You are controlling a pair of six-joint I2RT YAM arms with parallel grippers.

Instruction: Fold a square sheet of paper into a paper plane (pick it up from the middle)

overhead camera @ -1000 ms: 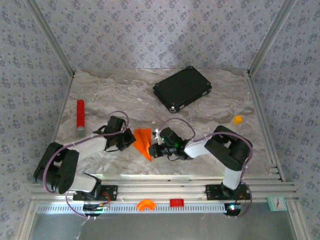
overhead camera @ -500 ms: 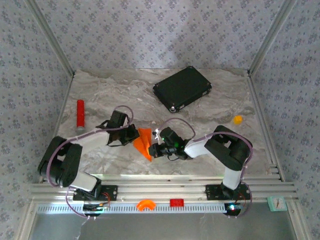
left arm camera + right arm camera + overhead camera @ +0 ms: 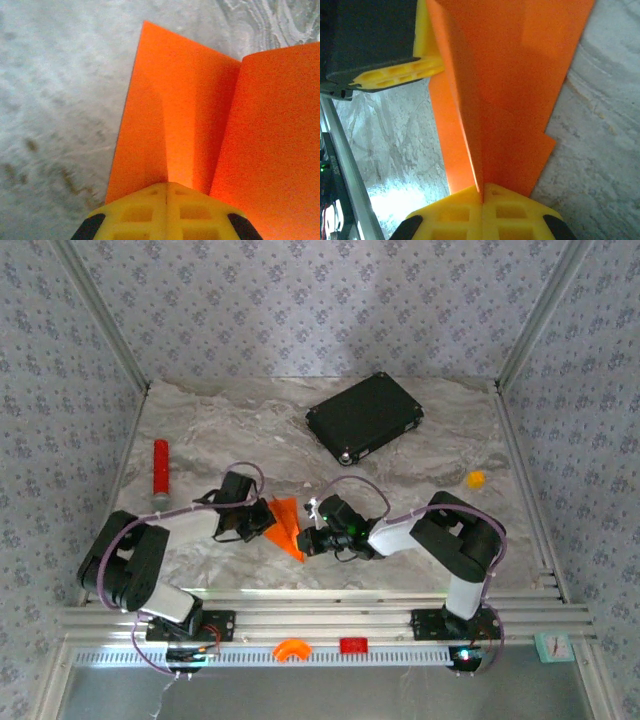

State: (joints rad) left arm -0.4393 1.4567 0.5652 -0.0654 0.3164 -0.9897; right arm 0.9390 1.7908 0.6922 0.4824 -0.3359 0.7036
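Note:
The square sheet of paper, bright orange, lies folded into a pointed paper plane shape [image 3: 288, 524] near the table's front middle, its tip toward the front rail. My left gripper [image 3: 266, 521] is shut, its yellow tips [image 3: 166, 185] resting on the paper's left flap [image 3: 150, 125] at a lengthwise crease. My right gripper [image 3: 308, 537] is shut on the plane's raised middle fold [image 3: 485, 100], which runs straight into the seam between its yellow fingertips [image 3: 482, 189]. In the right wrist view the left gripper's yellow finger [image 3: 395, 75] reaches to the far side of that fold.
A black flat case [image 3: 364, 417] lies at the back right. A red cylinder [image 3: 160, 467] lies at the left edge. A small orange-yellow lump [image 3: 475, 479] sits at the right. The aluminium rail [image 3: 320, 605] borders the front, patterned walls the other sides.
My left gripper has moved only slightly, staying at the paper's left flap. The right gripper has stayed shut on the fold.

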